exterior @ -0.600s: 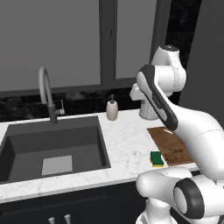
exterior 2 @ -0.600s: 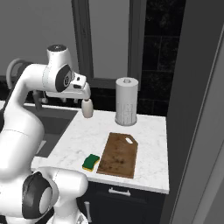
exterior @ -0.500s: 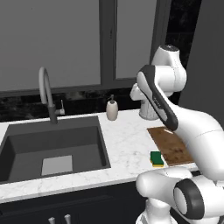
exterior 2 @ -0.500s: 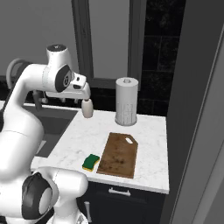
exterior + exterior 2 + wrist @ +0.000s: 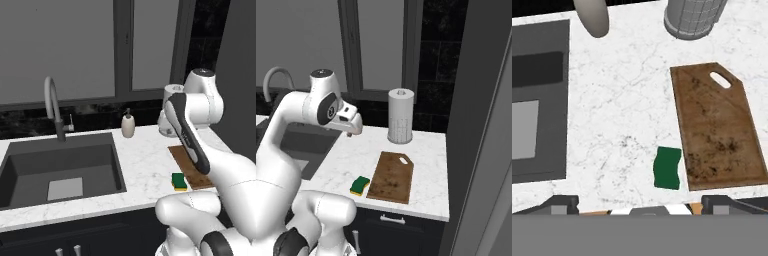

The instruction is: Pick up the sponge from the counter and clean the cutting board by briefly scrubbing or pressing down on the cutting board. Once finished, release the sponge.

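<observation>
The sponge (image 5: pixel 667 167), green on top over a yellow layer, lies on the white marble counter (image 5: pixel 622 110) just left of the cutting board (image 5: pixel 717 125), close to it. The brown, mottled board has a handle hole at its far corner. My gripper (image 5: pixel 641 204) hangs open high above the counter's front edge, its fingertips (image 5: pixel 559 202) spread wide with nothing between them. From the right base view the gripper (image 5: pixel 351 131) hovers well above the counter (image 5: pixel 351 160), left of the sponge (image 5: pixel 360 185) and board (image 5: pixel 391 176). The left base view shows the sponge (image 5: pixel 179 181) beside the board (image 5: pixel 181 159), partly behind my arm.
A dark sink basin (image 5: pixel 60 165) with a curved faucet (image 5: pixel 52 107) fills the counter's left side. A soap dispenser (image 5: pixel 128 125) stands at the back. A paper towel roll (image 5: pixel 400 115) stands behind the board. A dark wall (image 5: pixel 481 125) closes the right.
The arm's upper part and the hand have come down toward the counter. Sponge and board have not moved.
</observation>
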Robot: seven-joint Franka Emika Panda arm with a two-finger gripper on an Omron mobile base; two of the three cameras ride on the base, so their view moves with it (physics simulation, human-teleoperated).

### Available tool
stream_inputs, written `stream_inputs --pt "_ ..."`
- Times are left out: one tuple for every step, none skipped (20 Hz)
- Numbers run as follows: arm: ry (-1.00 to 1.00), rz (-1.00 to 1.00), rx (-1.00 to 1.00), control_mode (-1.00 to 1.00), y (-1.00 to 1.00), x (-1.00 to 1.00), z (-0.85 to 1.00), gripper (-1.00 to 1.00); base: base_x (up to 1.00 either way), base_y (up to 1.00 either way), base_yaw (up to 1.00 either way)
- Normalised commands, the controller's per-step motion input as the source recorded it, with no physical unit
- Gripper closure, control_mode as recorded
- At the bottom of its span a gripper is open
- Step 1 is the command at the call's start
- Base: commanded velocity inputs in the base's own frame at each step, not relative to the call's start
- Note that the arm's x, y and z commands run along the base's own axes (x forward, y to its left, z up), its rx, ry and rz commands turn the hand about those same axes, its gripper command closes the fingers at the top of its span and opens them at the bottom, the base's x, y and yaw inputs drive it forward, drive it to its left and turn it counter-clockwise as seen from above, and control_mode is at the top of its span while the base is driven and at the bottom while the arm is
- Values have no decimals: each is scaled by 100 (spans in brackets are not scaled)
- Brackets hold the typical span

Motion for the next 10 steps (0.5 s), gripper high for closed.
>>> stream_inputs --pt "0 -5 -2 -100 -29 -36 -66 -100 0 0 0" --pt "0 -6 -1 -100 -27 -31 -72 -100 0 0 0" --pt "0 -5 -2 -100 -36 0 -63 -100 0 0 0" --pt "0 -6 0 -100 -40 0 -67 -100 0 0 0" --pt "0 -7 0 -100 -39 0 -75 -100 0 0 0" --pt "0 -9 0 -100 -38 0 -79 -100 0 0 0" --pt "0 -9 3 -100 -41 0 -74 -100 0 0 0" --pt "0 -9 4 -100 -38 0 -71 -100 0 0 0" --pt "0 -7 1 -100 -31 0 -66 -100 0 0 0" --pt "0 -4 0 -100 -25 0 -65 -100 0 0 0"
